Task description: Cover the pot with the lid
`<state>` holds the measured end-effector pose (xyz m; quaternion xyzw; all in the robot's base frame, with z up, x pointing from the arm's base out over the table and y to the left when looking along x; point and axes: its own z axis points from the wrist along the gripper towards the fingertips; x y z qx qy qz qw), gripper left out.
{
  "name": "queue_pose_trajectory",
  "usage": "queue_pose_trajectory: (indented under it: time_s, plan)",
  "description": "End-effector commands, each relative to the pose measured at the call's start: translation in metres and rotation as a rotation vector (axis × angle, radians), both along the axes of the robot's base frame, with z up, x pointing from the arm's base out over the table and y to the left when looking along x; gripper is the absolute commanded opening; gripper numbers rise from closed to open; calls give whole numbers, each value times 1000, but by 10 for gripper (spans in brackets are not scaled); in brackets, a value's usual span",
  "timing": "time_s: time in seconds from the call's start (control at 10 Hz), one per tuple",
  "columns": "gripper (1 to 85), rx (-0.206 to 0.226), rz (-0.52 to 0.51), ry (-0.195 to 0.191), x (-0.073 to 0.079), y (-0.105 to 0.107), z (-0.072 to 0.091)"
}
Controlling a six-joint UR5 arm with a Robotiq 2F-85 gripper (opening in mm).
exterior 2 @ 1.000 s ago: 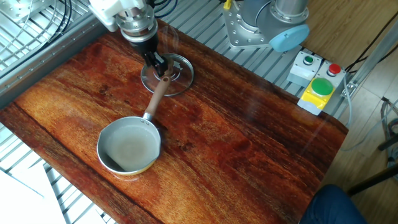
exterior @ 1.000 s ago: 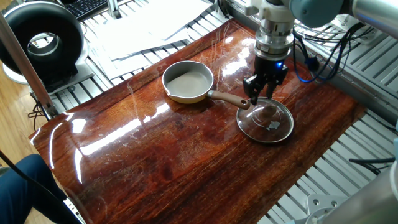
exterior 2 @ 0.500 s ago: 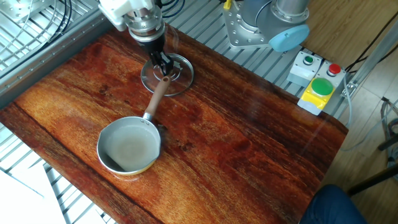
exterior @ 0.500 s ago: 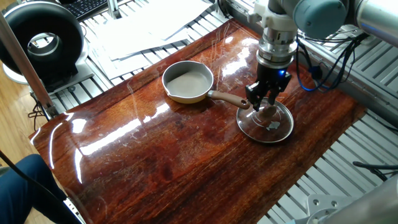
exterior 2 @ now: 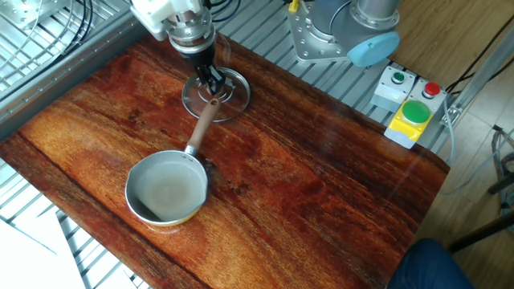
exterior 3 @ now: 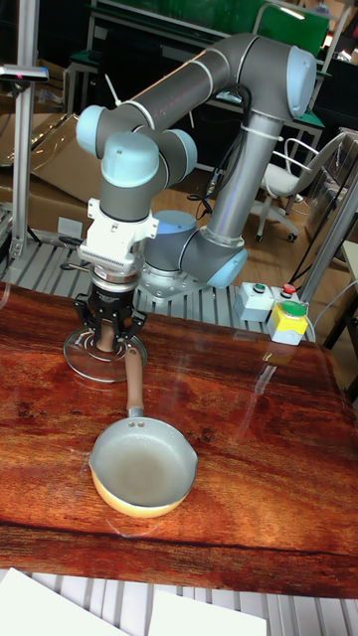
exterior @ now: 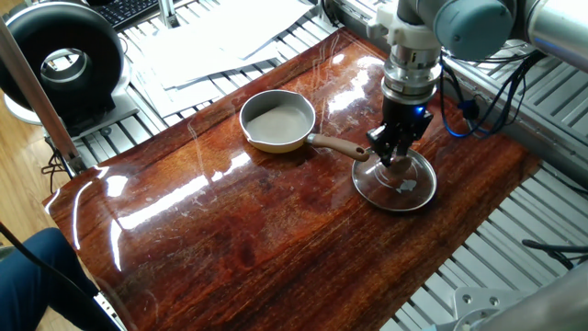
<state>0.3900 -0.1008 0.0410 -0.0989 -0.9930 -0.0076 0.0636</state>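
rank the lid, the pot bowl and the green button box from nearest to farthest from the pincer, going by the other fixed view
1. The lid: directly under the pincer, whose fingers are down at its knob.
2. The pot bowl: toward the near table edge, at the end of its handle, which points back at the lid.
3. The green button box: far right, at the table's right edge.

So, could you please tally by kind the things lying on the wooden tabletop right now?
Pots: 1, the pot, uncovered.
Lids: 1, the lid, flat on the table beside the pot handle, with the gripper at its knob.
Total: 2
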Motion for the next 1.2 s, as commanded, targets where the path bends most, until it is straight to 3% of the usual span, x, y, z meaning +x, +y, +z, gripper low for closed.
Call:
queue_pose_trajectory:
  time_s: [0.0,0.3,0.4,0.5,0.6,0.7,0.8,0.9,1.1]
  plan:
    - [323,-1,8,-4,1,0,-1]
    - [13,-5,-21,7,5,2,0]
    - [13,-5,-19,10,6,3,1]
    - [30,-3,-13,10,6,3,1]
    - [140,-4,11,-2,9,0,2]
    - [387,28,42,-36,17,4,4]
    - [567,43,78,-6,9,2,8]
    - [590,42,52,-6,10,1,11]
    - [477,55,-3,56,-10,8,20]
